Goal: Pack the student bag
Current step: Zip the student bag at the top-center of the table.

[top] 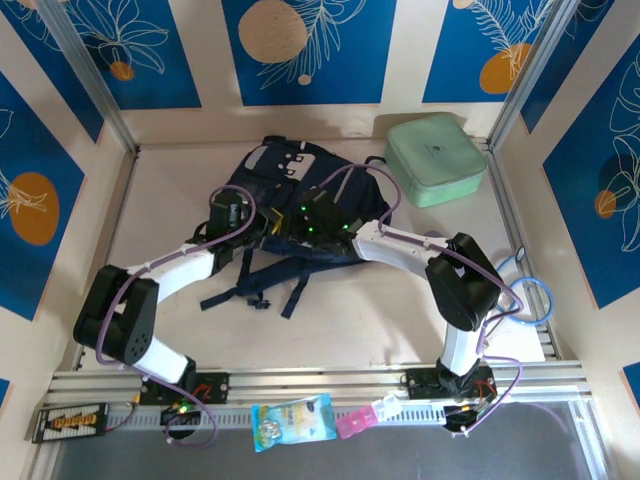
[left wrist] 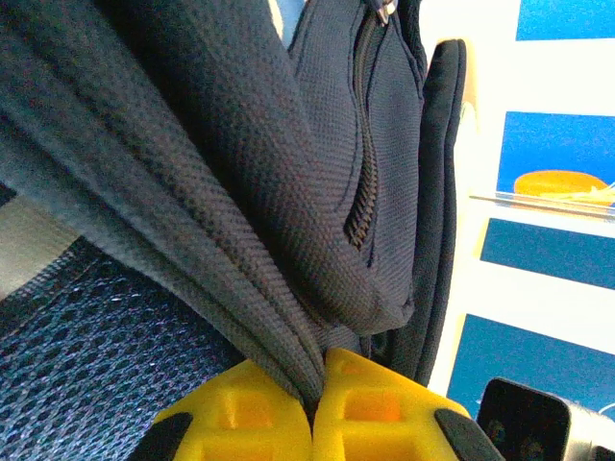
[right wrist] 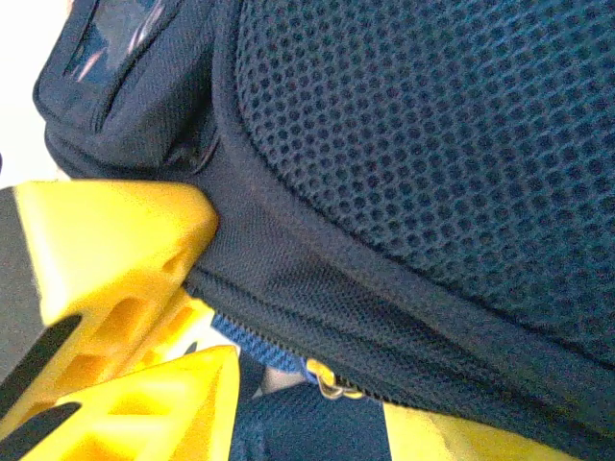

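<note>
The student bag, dark navy with a pale patch, lies in the middle of the table, its straps trailing toward me. Both arms reach into its near side. My left gripper is shut: in the left wrist view its yellow fingertips pinch a fold of the bag's navy fabric beside a zip. My right gripper is open at the bag's zipped edge, its yellow fingers apart, below the mesh back panel. A metal zip pull hangs just past the fingers.
A mint green square zip case sits at the back right by the metal frame post. A light blue printed packet and a pink item lie on the front rail. A blue cable loop hangs at the right edge.
</note>
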`<state>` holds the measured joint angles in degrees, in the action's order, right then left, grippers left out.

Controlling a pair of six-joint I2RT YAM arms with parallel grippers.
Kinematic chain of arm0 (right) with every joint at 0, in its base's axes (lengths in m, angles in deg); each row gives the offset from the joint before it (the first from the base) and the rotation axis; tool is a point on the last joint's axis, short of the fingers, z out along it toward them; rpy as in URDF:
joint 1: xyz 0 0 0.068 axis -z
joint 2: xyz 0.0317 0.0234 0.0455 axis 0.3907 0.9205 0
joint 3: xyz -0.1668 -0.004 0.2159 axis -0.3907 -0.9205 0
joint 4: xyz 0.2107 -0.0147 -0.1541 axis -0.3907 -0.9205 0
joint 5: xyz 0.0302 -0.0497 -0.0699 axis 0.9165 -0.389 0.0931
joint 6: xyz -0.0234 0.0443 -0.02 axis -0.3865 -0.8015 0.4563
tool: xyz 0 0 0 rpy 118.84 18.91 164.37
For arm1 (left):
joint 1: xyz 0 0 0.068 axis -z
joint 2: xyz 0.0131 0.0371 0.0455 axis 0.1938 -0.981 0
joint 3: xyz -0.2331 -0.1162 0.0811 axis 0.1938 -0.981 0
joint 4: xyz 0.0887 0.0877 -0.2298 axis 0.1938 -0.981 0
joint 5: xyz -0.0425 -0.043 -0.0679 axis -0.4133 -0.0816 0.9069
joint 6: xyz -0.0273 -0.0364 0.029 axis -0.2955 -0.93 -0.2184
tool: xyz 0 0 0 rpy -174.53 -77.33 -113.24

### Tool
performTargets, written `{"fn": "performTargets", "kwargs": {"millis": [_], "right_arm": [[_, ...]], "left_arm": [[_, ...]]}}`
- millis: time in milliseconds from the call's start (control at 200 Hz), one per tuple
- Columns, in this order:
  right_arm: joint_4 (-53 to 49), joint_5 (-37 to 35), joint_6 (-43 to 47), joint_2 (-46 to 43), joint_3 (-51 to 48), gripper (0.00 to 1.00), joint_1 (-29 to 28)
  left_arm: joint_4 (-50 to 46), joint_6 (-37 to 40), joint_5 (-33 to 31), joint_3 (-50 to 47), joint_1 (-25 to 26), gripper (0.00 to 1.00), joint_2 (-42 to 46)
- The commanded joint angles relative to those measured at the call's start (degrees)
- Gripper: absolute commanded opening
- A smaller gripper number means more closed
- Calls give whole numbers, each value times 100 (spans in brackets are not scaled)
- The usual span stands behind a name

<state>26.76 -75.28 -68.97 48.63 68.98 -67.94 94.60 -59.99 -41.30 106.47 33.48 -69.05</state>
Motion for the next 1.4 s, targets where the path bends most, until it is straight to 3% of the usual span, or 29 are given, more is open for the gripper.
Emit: {"fn": "performTargets", "kwargs": {"millis": [0, 270, 495, 580, 920, 1220, 1395], "right_arm": [[450, -1049, 244, 86, 191, 44, 83], [32, -1636, 175, 302, 614, 32, 74], [57, -1569, -34, 411, 813, 35, 120], [-1, -1511, -246, 464, 962, 31, 156], [-580, -677, -943, 317, 1094, 9, 444], [-1376, 851, -488, -256, 640, 4, 979], [-2164, 1068, 26, -409, 430, 4, 1159]], "left_arm": [[525, -59, 526, 126, 99, 4, 28], [502, -41, 560, 151, 103, 4, 54], [464, -1, 555, 155, 109, 3, 72], [446, 7, 547, 158, 116, 3, 57], [359, 130, 472, 137, 117, 3, 33], [323, 264, 383, 109, 87, 3, -111], [286, 355, 364, 185, 81, 2, -146]]}}
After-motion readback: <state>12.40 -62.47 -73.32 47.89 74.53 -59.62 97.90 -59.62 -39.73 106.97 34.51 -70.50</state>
